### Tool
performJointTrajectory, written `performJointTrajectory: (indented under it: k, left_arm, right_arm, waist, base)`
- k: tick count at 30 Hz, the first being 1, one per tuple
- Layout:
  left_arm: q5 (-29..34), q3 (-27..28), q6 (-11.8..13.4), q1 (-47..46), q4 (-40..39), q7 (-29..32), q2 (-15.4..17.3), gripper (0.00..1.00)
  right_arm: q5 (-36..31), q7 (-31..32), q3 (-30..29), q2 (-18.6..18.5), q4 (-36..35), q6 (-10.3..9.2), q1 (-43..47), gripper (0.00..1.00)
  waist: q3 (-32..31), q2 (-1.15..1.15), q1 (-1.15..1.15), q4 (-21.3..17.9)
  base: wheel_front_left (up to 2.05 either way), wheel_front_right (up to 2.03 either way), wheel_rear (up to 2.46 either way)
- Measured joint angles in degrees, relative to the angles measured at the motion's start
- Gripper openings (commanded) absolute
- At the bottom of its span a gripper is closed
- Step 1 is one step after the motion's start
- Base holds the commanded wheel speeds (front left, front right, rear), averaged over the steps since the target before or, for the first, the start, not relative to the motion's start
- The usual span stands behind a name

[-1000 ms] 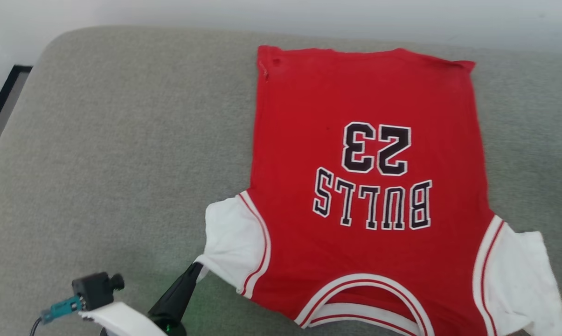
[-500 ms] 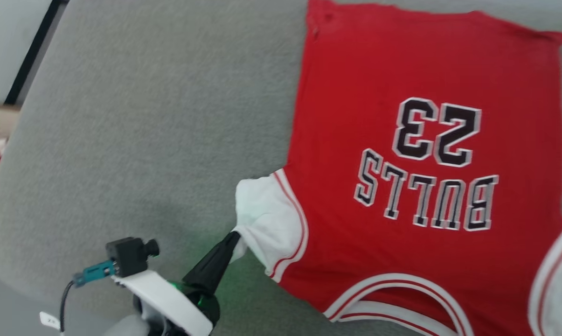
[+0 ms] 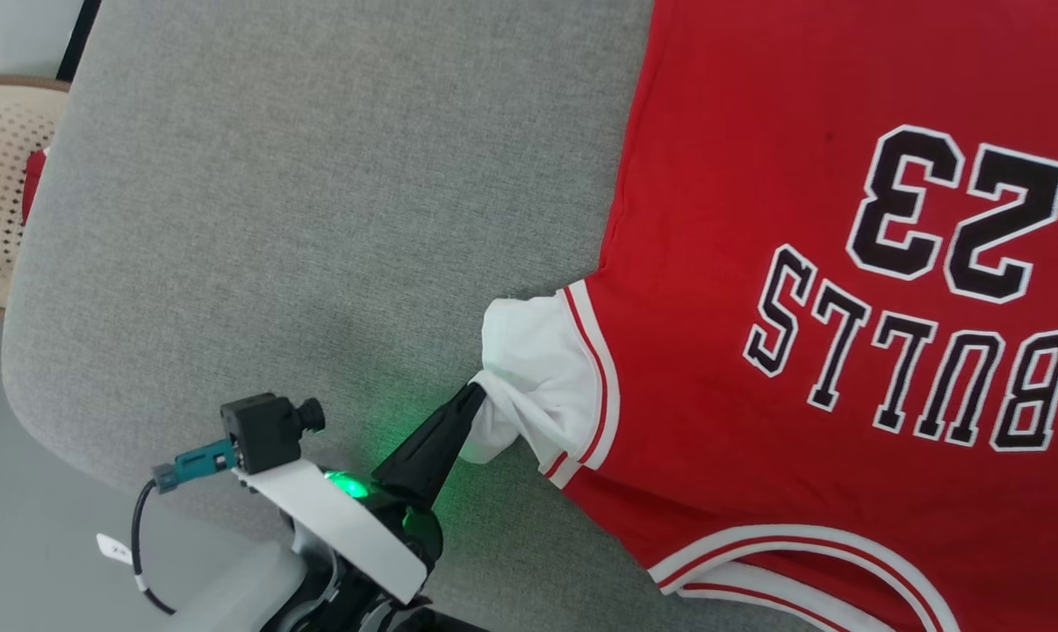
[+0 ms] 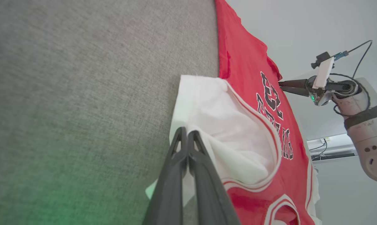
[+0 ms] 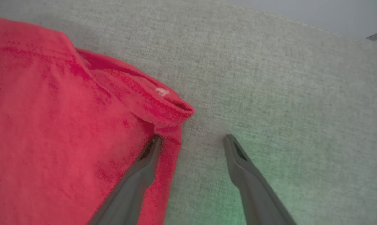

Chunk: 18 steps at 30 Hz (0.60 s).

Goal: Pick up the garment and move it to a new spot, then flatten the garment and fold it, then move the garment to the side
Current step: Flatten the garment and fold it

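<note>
The left gripper (image 3: 476,397), jaws pressed together, pinches the garment (image 3: 739,132) by its near-left white sleeve on the grey cushion (image 3: 274,219). The right gripper (image 5: 192,137) has its jaws spread astride a red hem corner.

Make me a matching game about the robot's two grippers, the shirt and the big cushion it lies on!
Things:
1. left gripper
2. right gripper
3. garment
4. cushion

Colour or state:
A. grey
B. open
C. red with white sleeves
D. shut on a white sleeve

Pairs: 1-D, 2-B, 3-C, 4-A
</note>
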Motion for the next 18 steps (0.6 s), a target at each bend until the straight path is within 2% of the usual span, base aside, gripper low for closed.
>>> performJointTrajectory:
  k: [6,7,9,10,18]
  left_arm:
    - [0.18,0.01,0.00,-1.00,0.05,0.00,-1.12,0.00]
    - [0.19,-0.02,-0.01,-1.03,0.10,0.00,-1.19,0.00]
    - [0.25,-0.13,0.00,-1.39,0.15,0.00,-1.26,0.00]
    - [0.25,-0.23,0.00,-1.66,0.14,0.00,-1.31,0.00]
    - [1.21,0.90,0.00,-2.05,0.51,0.00,-1.53,0.00]
  right_arm:
    - [1.63,1.60,2.09,-0.65,0.29,0.00,-1.43,1.00]
    - [1.83,1.58,2.37,-0.76,0.23,0.00,-1.47,0.63]
    - [2.42,1.58,3.50,-0.90,-0.08,0.00,-1.52,0.27]
    - [2.90,1.51,3.78,-0.98,-0.16,0.00,-1.58,0.00]
    - [6.09,-1.43,6.05,-0.93,-0.79,0.07,-1.75,0.00]
  waist:
    - [2.15,0.00,0.00,0.68]
    - [2.23,0.00,0.00,0.61]
    - [2.26,0.00,0.00,0.48]
    - [2.25,0.00,0.00,0.44]
    - [1.48,0.00,0.00,-0.39]
  base:
    - [0.00,0.00,0.00]
    - [0.00,0.00,0.00]
    - [0.00,0.00,0.00]
    - [0.00,0.00,0.00]
    - [0.00,0.00,0.00]
